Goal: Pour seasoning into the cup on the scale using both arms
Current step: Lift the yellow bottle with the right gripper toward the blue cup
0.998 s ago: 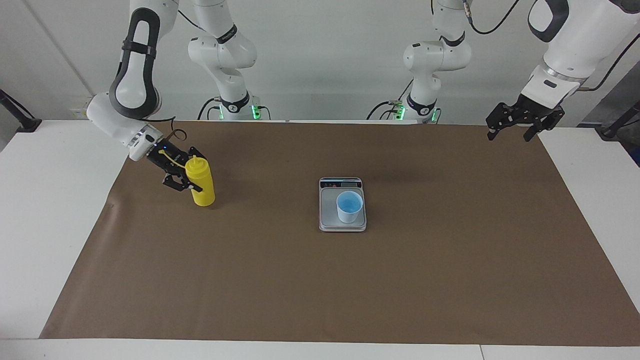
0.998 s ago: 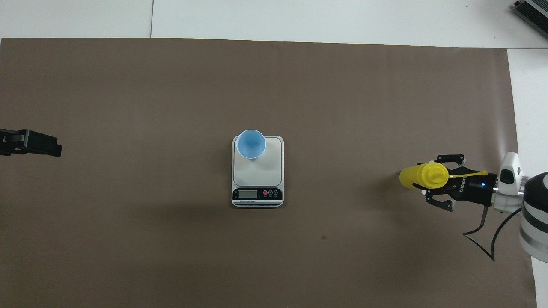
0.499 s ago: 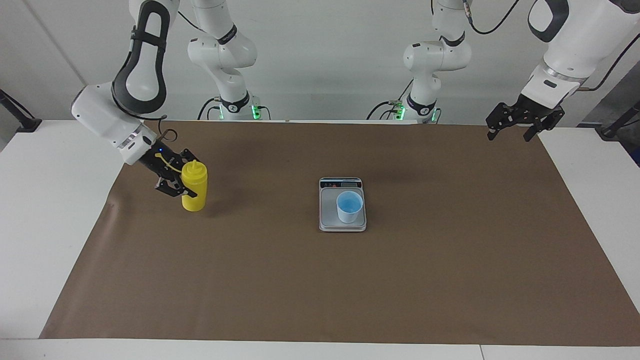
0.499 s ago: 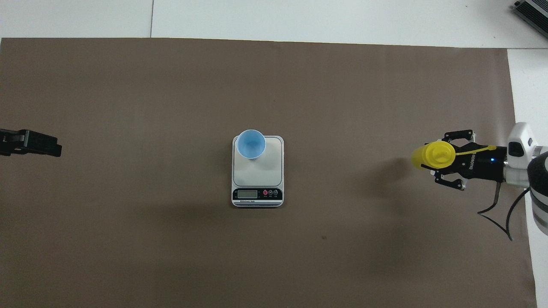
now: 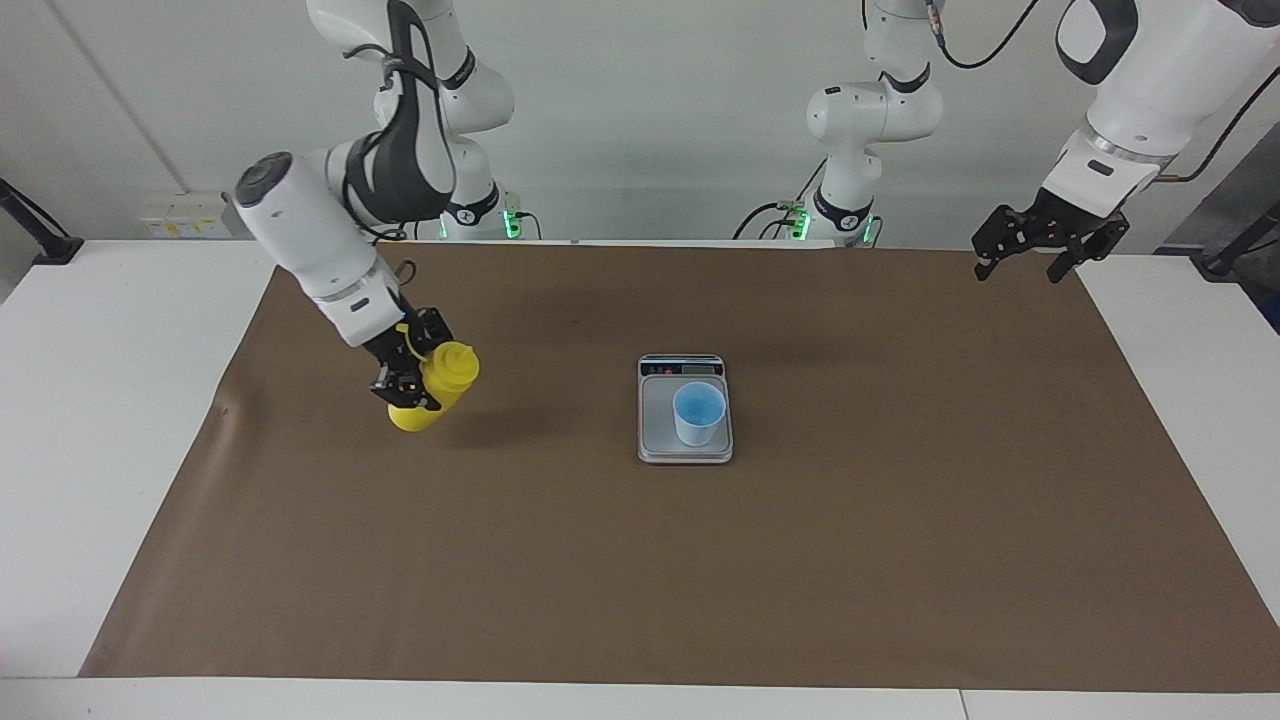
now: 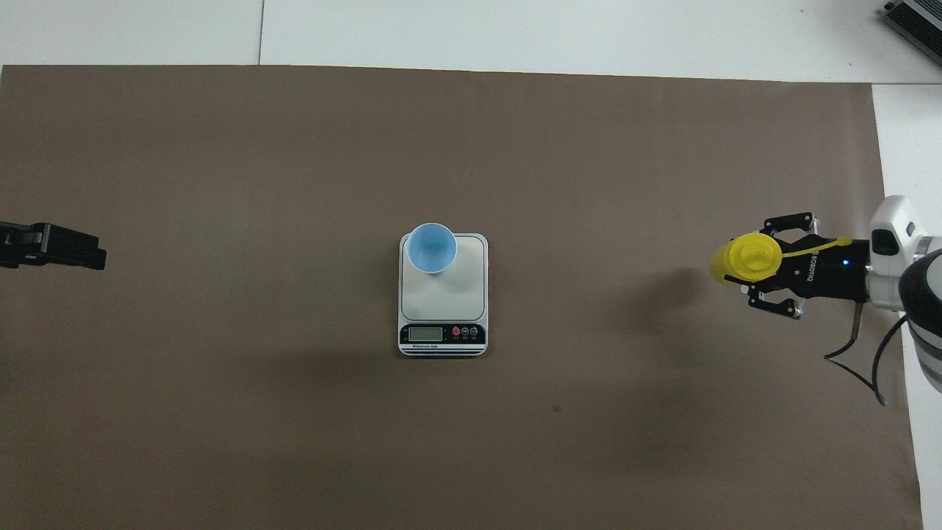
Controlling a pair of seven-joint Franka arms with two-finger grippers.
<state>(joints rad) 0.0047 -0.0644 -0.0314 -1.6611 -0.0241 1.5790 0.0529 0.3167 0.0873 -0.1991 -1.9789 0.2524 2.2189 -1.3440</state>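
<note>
A: What has changed? The right gripper (image 5: 408, 378), fingers clamped on the seasoning (image 5: 436, 385), has tipped it above the mat's right-arm edge

B: So pouring nears; cup (image 5: 698, 412) sits on scale (image 5: 655, 420) mid-mat, left gripper (image 5: 1032, 245) waits wide open

Both arms are built of glossy white, rounded shells joined by fat cylindrical joints, with dark grey to black panels set into the elbows and forearms. The right arm (image 5: 330, 240) ends in a white wrist ringed by a silver band, and a small blue light glows where the black right gripper (image 5: 412, 375) begins; white lettering runs along that gripper's body in the overhead view. Thin black cables loop loosely beside its wrist. The left arm (image 5: 1130, 90) carries the same silver band above the black, skeletal linkage of the left gripper (image 5: 1030, 258). Black hoses trail off its upper links. Green lights glow at both bases.
</note>
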